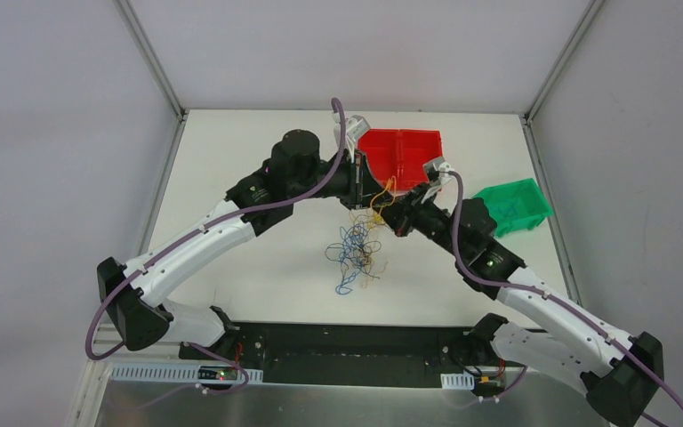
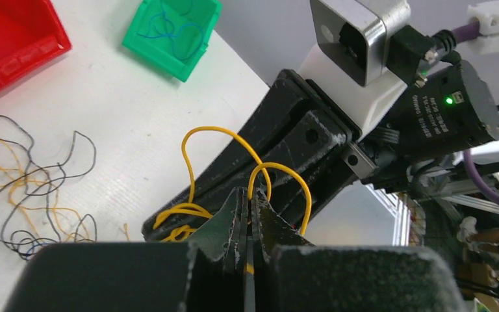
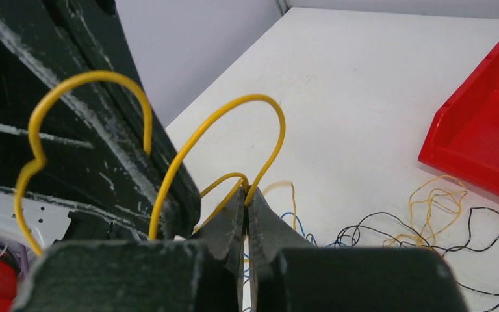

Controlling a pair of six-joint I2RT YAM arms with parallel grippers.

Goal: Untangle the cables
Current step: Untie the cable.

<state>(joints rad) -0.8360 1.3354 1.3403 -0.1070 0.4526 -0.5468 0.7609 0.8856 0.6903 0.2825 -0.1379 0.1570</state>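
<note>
The left gripper (image 2: 247, 198) is clamped on the yellow cable (image 2: 224, 132), held above the clump of cables (image 1: 356, 253) on the table (image 1: 276, 276). Just to its right, the right gripper (image 3: 245, 198) is pinched shut on the same cable. If pulled apart hard, the strand may be snapped or knots tightened.

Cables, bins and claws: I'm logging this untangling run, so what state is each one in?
left claw, shut on the yellow cable
right claw, shut on the same yellow cable
yellow cable, raised, looping between both claws
cable clump, tangled, lying loose
red bin, looks empty
green bin, holding a blue cable
</note>
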